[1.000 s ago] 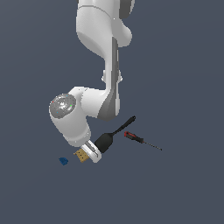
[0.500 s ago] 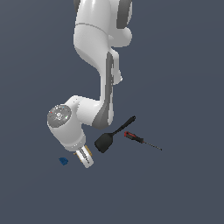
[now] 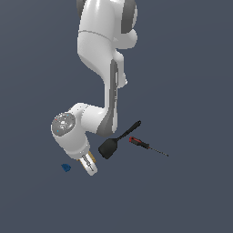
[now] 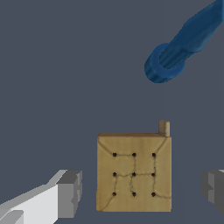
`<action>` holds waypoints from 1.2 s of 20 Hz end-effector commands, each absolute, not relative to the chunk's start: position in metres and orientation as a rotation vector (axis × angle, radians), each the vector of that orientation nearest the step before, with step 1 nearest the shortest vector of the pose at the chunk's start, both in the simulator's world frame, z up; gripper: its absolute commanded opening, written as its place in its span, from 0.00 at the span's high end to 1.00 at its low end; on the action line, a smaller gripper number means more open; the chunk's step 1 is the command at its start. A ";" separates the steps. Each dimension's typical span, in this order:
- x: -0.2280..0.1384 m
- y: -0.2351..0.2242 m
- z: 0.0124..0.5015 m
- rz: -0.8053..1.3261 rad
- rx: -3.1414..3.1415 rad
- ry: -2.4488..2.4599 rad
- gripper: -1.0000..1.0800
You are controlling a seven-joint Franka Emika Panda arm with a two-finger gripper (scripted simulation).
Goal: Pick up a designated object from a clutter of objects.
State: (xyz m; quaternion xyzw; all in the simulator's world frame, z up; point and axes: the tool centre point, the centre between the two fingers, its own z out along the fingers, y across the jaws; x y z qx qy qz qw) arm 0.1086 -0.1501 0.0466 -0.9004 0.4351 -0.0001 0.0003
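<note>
The designated object, a flat tan square point(image 4: 133, 173) with small dark dots, lies on the dark floor between my two open fingers point(image 4: 69, 194) in the wrist view. My gripper point(image 4: 141, 189) is open and straddles it, with gaps on both sides. In the exterior view my gripper point(image 3: 90, 167) is down near the floor and only a tan sliver of the square point(image 3: 93, 157) shows beside the hand. The rest of the clutter is the black spatula point(image 3: 109, 147), the red-and-black-handled screwdriver point(image 3: 146, 145) and the blue lump point(image 3: 66, 168).
The blue lump also shows in the wrist view point(image 4: 183, 43), a little beyond the square. The spatula's blade lies close to my gripper on the exterior view's right. The arm's white links point(image 3: 100, 54) rise above the scene. The floor is plain dark grey.
The wrist has dropped lower and turned over the tan square, which is now mostly hidden behind the hand in the exterior view. The spatula, screwdriver and blue lump have not moved.
</note>
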 end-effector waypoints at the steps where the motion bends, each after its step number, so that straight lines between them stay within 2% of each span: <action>1: 0.108 -0.150 0.033 0.001 -2.827 1.369 0.04; 10: 0.109 -0.151 0.011 0.000 -2.826 1.371 0.04; 11: 0.109 -0.151 0.011 0.000 -2.826 1.371 1.00; 24: 0.108 -0.150 0.013 0.001 -2.827 1.370 1.00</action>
